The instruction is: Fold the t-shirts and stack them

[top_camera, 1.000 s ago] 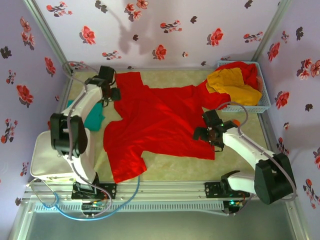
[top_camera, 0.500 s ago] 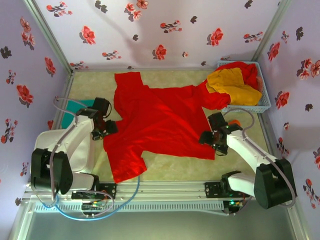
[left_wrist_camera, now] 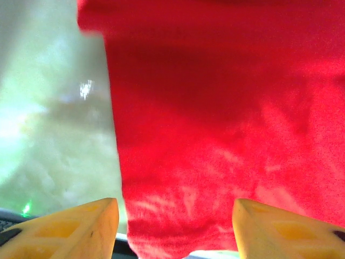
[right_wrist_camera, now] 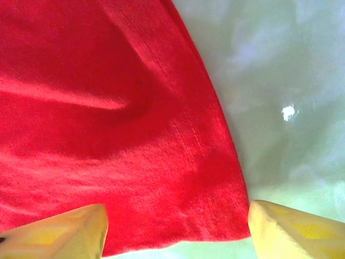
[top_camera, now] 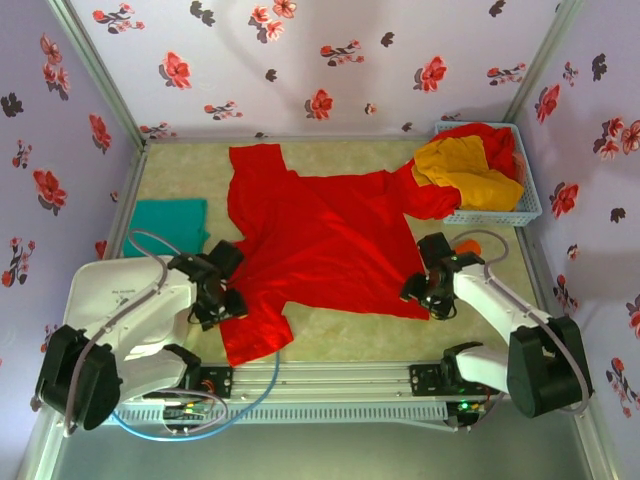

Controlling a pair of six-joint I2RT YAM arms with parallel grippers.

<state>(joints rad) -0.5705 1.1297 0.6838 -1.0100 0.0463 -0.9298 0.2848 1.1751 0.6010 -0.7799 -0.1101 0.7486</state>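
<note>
A bright red t-shirt [top_camera: 320, 250] lies spread flat on the middle of the table. My left gripper [top_camera: 222, 300] stands open at its near left edge; in the left wrist view the red cloth [left_wrist_camera: 215, 135] runs between the yellow fingertips [left_wrist_camera: 81, 226] of the gripper [left_wrist_camera: 175, 232]. My right gripper [top_camera: 425, 295] is open over the shirt's near right corner [right_wrist_camera: 215, 216], which lies between that gripper's [right_wrist_camera: 178, 232] two fingers. A folded teal-green t-shirt [top_camera: 170, 225] lies at the left. A mustard-yellow t-shirt [top_camera: 465, 165] and another red one [top_camera: 495, 140] fill the basket.
The pale blue mesh basket [top_camera: 530, 205] stands at the back right corner, with a sleeve of the spread shirt reaching up to it. Flowered walls close in the table on three sides. A metal rail [top_camera: 330, 385] with the arm bases runs along the near edge.
The left arm has swung from the shirt's far left corner down to its near left edge. The right gripper has slid a little nearer along the right corner. Both pairs of jaws have narrowed.
</note>
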